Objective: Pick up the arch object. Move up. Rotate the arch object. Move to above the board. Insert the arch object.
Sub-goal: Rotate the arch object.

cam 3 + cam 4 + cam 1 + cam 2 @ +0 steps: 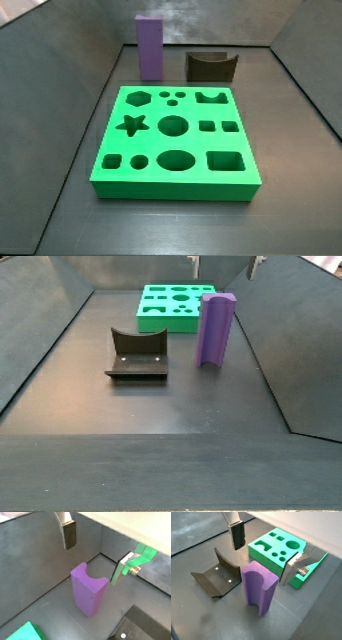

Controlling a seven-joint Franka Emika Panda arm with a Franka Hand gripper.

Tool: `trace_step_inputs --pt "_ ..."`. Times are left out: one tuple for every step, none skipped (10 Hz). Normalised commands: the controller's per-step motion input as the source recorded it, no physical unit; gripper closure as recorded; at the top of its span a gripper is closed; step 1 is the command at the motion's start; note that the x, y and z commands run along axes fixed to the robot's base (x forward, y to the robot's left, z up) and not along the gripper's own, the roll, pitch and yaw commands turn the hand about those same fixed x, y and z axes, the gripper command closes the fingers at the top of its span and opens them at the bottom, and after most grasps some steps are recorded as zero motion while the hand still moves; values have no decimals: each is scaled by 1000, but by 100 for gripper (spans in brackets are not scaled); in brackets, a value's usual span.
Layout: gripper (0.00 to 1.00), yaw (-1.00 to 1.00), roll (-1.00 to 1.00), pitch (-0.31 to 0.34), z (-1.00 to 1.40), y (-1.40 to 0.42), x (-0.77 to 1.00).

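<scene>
Long slim matte purple arch object (259, 587) stands upright on dark floor, free of gripper, notched end up (89, 588); also seen in side views (150, 47) (215, 328).

Gripper (266, 548) hangs above it, spread wide, holding nothing; one silver finger with dark pad (69, 535), second finger (293, 570).

Thick bright green square board (174, 138) lies flat nearby, partly cropped in wrist view (27, 633).

Dark bracket fixture (138, 355) beside prism, partly cropped in one wrist view.

Gripper barely visible at top edge in side view (225, 266).

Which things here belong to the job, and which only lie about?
For the job: arch object, standing upright; board; gripper, open above the arch object.
Lying about: fixture, beside the arch object.
</scene>
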Motion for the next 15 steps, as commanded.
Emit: trace_step_inputs --pt "0 -1000 0 12 -141 92 28" --pt "0 -1000 0 10 -100 83 39" --pt "0 -1000 2 9 -51 47 35" --pt "0 -1000 2 9 -46 40 36" --pt "0 -1000 2 10 -43 33 38" --pt "0 -1000 2 10 -40 29 39" --pt "0 -1000 2 10 -35 26 41" --pt "0 -1000 3 10 -33 24 42" --pt "0 -1000 3 11 -33 24 42" --pt "0 -1000 3 11 -32 23 42" --pt "0 -1000 3 12 -31 23 42" --pt "0 -1000 4 13 -31 23 42" --pt "0 -1000 4 14 -31 23 43" --pt "0 -1000 4 16 -30 23 43" --pt "0 -1000 5 17 -30 23 43"
